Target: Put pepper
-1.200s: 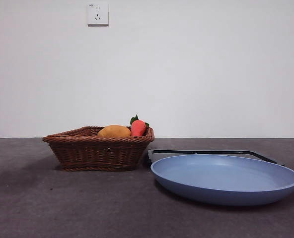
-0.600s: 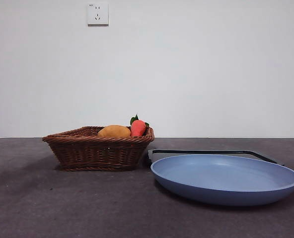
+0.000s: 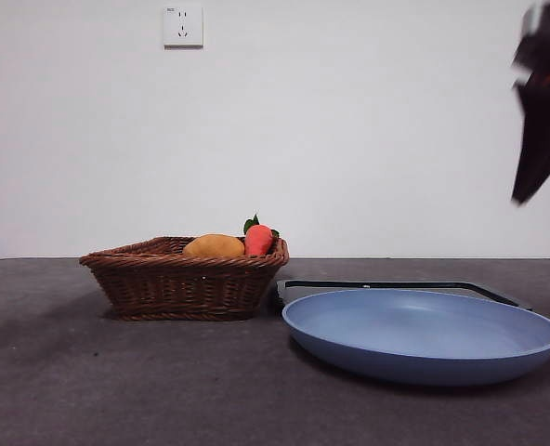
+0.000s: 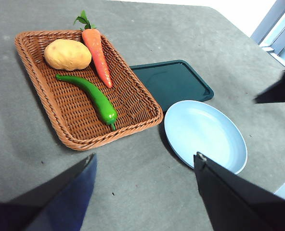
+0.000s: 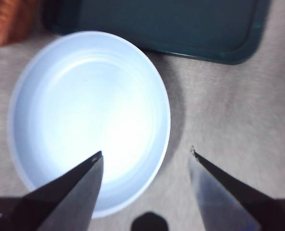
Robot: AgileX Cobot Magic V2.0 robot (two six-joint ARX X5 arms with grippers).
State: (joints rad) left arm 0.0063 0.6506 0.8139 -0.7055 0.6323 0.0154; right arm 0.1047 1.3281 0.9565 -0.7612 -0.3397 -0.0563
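**Pepper in the basket, both grippers up and apart from it**

In the left wrist view the left gripper (image 4: pixel 145 161) fills the lower edge of the frame with its two jaws spread wide and nothing between them. Past it, in the upper left of the frame, the pepper (image 4: pixel 90 93) lies well apart from the jaws, stretched along the floor of the basket (image 4: pixel 60 134). The potato (image 4: pixel 67 54) sits just beyond the pepper's thin end, and the carrot (image 4: pixel 99 54) lies beside both, its leaves toward the basket's far rim.

Right of the basket, at centre right of that frame, is the blue plate (image 4: pixel 231 139), bare inside. The dark green tray (image 4: pixel 171 84) lies behind it, also bare, its corner close to the basket.

The right gripper (image 5: pixel 145 156) hangs over the plate's edge in its own view, jaws wide and holding nothing, with the tray across the top of the frame. It shows as a dark shape at the upper right of the front view (image 3: pixel 543 107), high above the plate.

From the front the basket stands at centre left on the grey table (image 3: pixel 117 390); only the potato and carrot show over its rim, and the pepper is hidden.
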